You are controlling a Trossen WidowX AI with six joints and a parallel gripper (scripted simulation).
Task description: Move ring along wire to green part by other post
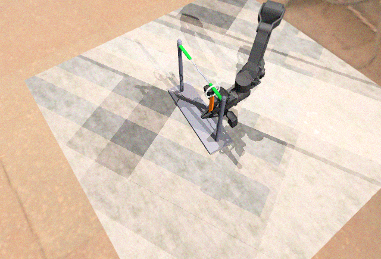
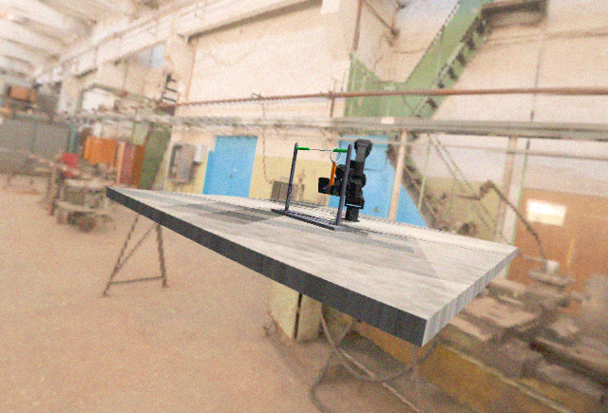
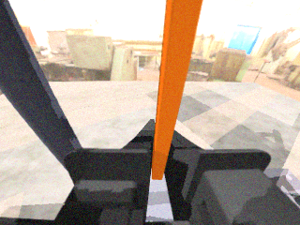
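Two posts stand on the grey base (image 1: pixel 196 121), and your ring (image 1: pixel 212 90) sits on the green sleeve (image 1: pixel 215 91) beside the near post (image 1: pixel 220 117), the one at about 5 o'clock from the far post (image 1: pixel 180 65) in the top view. The wire passes through the ring there; you can see the thin grey span (image 1: pixel 199 71) running from that sleeve up toward 11 o'clock to the far sleeve (image 1: pixel 185 51), and the ring lies at the sleeve's inner end, close to where the grey span begins. Whether it touches the green cannot be told at this size.

Your gripper (image 3: pixel 158 175) is pinched on the handle (image 3: pixel 174 84). In the wrist view the orange bar rises nearly upright, leaning slightly toward 1 o'clock, with its lower end caught between the two dark fingers. A dark post (image 3: pixel 33 94) slants across that view at 9 to 10 o'clock, just beside the left finger.

From the top view the arm (image 1: pixel 258 47) reaches in from 1 o'clock, with the wrist low behind the near post and the handle (image 1: pixel 211 103) hanging below the ring. In the exterior view the ring (image 2: pixel 335 156) hangs under the wire near the right post (image 2: pixel 343 185), the handle (image 2: pixel 332 174) angling down to the gripper (image 2: pixel 326 184) above the table (image 2: pixel 343 271).
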